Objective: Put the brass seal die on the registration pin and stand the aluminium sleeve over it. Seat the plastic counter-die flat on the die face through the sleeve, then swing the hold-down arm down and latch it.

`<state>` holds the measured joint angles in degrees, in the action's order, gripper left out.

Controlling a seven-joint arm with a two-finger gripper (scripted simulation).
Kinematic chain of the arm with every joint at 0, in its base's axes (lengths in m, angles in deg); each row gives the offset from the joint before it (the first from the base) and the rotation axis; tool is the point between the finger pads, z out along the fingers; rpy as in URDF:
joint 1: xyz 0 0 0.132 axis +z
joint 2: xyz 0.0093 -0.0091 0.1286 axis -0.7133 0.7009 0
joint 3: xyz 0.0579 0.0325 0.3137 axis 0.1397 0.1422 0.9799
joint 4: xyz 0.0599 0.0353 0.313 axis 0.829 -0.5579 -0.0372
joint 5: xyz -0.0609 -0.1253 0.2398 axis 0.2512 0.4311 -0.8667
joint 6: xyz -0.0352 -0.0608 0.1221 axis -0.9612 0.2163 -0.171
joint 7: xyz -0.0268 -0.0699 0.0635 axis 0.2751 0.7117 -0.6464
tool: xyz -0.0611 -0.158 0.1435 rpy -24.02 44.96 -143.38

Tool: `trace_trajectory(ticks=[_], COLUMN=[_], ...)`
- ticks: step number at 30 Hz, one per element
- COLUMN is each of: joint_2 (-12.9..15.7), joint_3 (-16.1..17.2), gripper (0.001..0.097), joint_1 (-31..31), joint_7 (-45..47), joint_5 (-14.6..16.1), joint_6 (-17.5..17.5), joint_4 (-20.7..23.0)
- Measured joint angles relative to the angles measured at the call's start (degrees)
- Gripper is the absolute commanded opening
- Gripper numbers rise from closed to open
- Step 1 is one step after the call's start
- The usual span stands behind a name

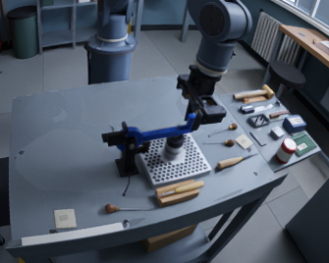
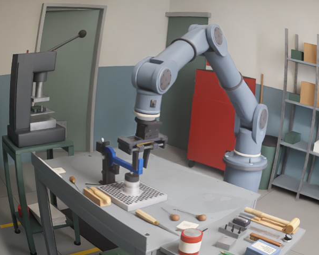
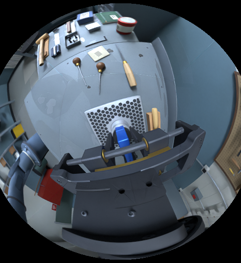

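The blue hold-down arm (image 1: 157, 130) (image 2: 123, 162) (image 3: 122, 141) reaches from its dark post (image 1: 127, 155) (image 2: 107, 167) out over the sleeve, and my open gripper (image 1: 198, 114) (image 2: 141, 162) (image 3: 123, 142) stands around the arm's free end. Under that end the aluminium sleeve (image 1: 174, 149) (image 2: 131, 185) (image 3: 121, 124) stands upright on the perforated plate (image 1: 175, 161) (image 2: 132, 195) (image 3: 117, 115). A dark disc, the counter-die (image 2: 131, 176), shows at the sleeve's top. The brass die is hidden inside the sleeve. I cannot tell whether the latch is caught.
A wooden block with a tool (image 1: 178, 191) (image 2: 97, 196) lies beside the plate's front edge. A chisel (image 1: 231, 162) (image 2: 148, 218) and two awls (image 2: 187, 215) lie to the plate's right. A side tray holds a red-banded jar (image 1: 285, 150) (image 2: 191, 241) and hand tools.
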<state>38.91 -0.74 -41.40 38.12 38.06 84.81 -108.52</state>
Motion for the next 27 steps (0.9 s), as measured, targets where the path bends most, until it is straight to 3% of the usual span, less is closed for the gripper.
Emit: trace_trajectory(ticks=[27], joint_2=[-0.4], joint_3=[0.0], gripper=[0.0415], joint_1=[0.1], joint_7=[0.1], joint_5=[-0.1], joint_6=[0.9], joint_4=[0.5])
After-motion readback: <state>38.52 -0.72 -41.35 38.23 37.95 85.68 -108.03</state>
